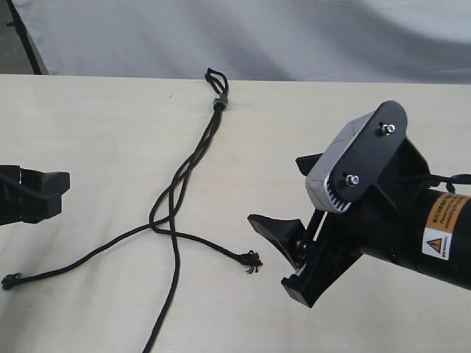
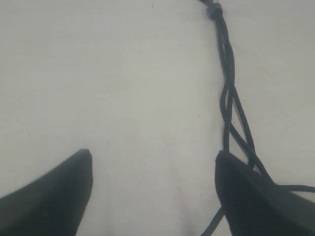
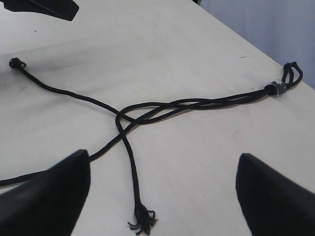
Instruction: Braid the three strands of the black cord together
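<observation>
The black cord lies on the pale table, its loop [image 1: 216, 76] and grey band [image 1: 219, 101] at the far edge. Below the band the three strands [image 1: 193, 158] twist together, then cross and spread apart. One strand ends in a knot at the left [image 1: 9, 281], one runs off the near edge [image 1: 156, 331], one ends in a frayed tip [image 1: 251, 261]. My right gripper [image 1: 287, 254] is open just right of the frayed tip [image 3: 142, 220], which lies between its fingers in the right wrist view. My left gripper [image 1: 55, 193] is open at the left, empty, with the twisted strands [image 2: 230, 98] beside one finger.
A grey backdrop [image 1: 257, 37] hangs behind the table's far edge. The right arm's body [image 1: 412, 213] with its warning label overhangs the table's right side.
</observation>
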